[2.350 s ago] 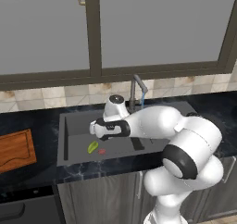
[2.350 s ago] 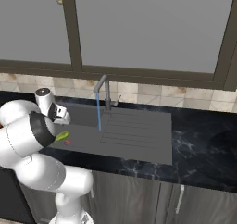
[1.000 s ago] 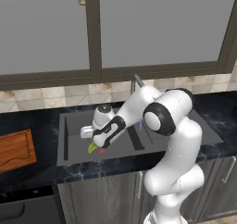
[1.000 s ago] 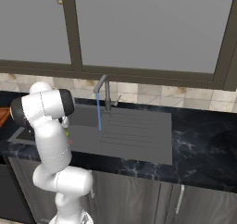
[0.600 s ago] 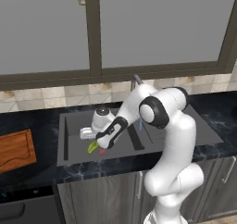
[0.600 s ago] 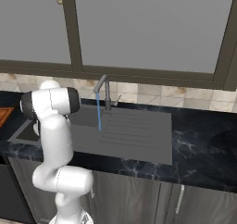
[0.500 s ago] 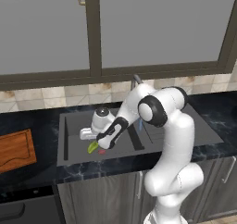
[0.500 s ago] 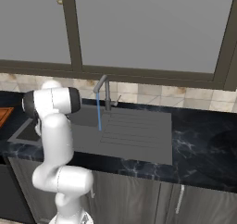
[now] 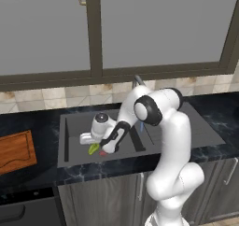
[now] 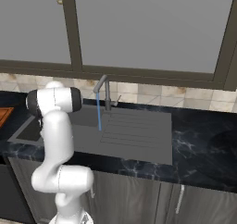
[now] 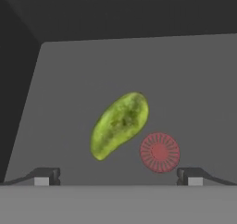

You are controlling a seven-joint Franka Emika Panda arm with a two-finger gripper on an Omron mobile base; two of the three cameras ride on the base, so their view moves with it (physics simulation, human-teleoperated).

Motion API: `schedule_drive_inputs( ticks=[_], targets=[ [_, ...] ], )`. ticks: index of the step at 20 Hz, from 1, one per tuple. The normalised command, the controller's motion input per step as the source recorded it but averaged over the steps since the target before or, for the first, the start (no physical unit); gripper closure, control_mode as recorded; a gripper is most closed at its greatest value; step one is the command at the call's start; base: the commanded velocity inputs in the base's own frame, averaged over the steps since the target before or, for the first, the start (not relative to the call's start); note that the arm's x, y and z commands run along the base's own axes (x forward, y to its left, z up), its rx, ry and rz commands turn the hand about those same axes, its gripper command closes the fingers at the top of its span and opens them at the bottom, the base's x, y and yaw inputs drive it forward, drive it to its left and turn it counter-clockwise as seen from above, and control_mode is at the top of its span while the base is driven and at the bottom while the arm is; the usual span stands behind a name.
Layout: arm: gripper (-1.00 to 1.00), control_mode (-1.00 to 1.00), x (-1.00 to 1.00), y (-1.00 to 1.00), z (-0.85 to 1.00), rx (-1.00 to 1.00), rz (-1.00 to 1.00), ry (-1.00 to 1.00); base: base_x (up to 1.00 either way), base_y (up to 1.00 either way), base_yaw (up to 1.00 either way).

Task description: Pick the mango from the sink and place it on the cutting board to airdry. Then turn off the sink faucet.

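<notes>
1. Yellow-green and oval, the small smooth mango (image 11: 119,124) lies on the flat floor of the large rectangular dark grey matte sink (image 11: 194,93), tilted with its broader end up and to the right in the hand view.
2. Just beside the fruit's lower right side sits a small round red ribbed drain disc (image 11: 159,152); whether the two touch cannot be told.
3. From the left base view the mango (image 9: 94,149) shows as a green sliver at the front of the basin (image 9: 70,131), just beside the black-and-white wrist of the arm.
4. The gripper (image 11: 118,176) stands wide, its two small dark finger tips (image 11: 46,175) far apart at the bottom of the hand view, holding nothing, with the mango above the gap between them and clear of both.
5. The arm bends down from its white shoulder into the sink, the hand low over the basin floor.
6. A flat rectangular reddish-brown wooden cutting board (image 9: 16,151) with a darker groove near its edge lies on the black marbled counter (image 9: 42,122) to the left of the sink, well apart from the fruit.
7. The slim dark grey metal sink faucet (image 10: 106,92) rises behind the basin, and a thin blue stream of water (image 10: 98,112) falls from its angled spout onto the sink (image 10: 134,135) near the ribbed drainboard.
8. Beige tiles (image 10: 152,92) line the wall behind the counter, under wide grey window panes (image 10: 148,28).
</notes>
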Motion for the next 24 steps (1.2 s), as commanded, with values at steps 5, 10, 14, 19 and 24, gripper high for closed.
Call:
schedule_drive_inputs(
  ticks=[5,10,14,19,24],
  targets=[
    [-1.00,-1.00,0.12,0.02,-0.16,0.00,-0.01,0.00,0.00,0.00,0.00],
    [-1.00,-1.00,0.17,0.02,-0.10,0.00,-0.02,0.00,0.00,0.00,0.00],
    [-1.00,-1.00,0.17,0.05,-0.10,0.00,-0.02,0.00,0.00,0.00,0.00],
    [-1.00,-1.00,0.19,0.07,-0.08,0.00,-0.03,0.01,0.00,0.00,0.00],
    [-1.00,-1.00,0.19,0.06,-0.14,0.00,-0.03,0.03,0.00,0.00,0.00]
  ],
)
